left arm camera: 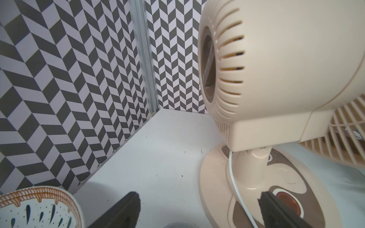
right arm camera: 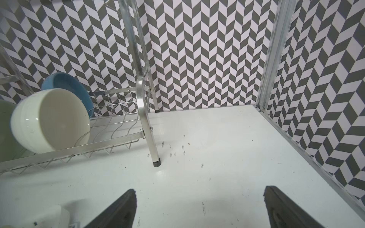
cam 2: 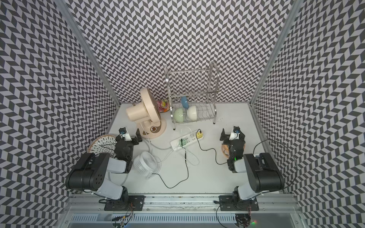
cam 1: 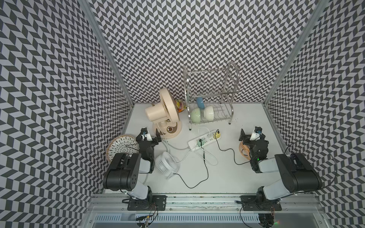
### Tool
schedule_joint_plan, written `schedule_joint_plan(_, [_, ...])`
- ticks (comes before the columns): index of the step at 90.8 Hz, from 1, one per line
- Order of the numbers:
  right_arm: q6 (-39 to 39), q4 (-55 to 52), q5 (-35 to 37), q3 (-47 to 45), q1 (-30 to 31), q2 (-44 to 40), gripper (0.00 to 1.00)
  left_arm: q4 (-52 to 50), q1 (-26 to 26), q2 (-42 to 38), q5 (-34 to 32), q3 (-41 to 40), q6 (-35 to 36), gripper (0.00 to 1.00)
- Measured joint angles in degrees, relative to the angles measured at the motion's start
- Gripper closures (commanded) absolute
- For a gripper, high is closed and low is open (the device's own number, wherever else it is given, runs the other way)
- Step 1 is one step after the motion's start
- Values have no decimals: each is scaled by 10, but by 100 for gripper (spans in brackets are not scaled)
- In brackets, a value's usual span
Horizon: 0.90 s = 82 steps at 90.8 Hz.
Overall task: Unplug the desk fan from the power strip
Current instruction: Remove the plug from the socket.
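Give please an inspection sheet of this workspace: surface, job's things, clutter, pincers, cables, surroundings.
Surface: white table, small dark marks near a foot of the dish rack.
Job's things: power strip central, green plug and yellow plug on it; beige fan upright behind; small white fan in front.
Clutter: three bowls in the rack; patterned plate; jar behind the beige fan; orange item under right arm.
Grippers: left pincer open, empty, at beige fan's base; right pincer open, empty, above table.
Cables: black cable joins small white fan to green plug; second black cable runs from yellow plug toward right arm; white cords loop beside the strip.
Surroundings: chevron-patterned walls on three sides.
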Motion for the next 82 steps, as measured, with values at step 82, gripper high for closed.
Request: schedule_joint_plan(82, [0,-5,1,-1,0,-13,0,-41,0,-30,5,5,3,0])
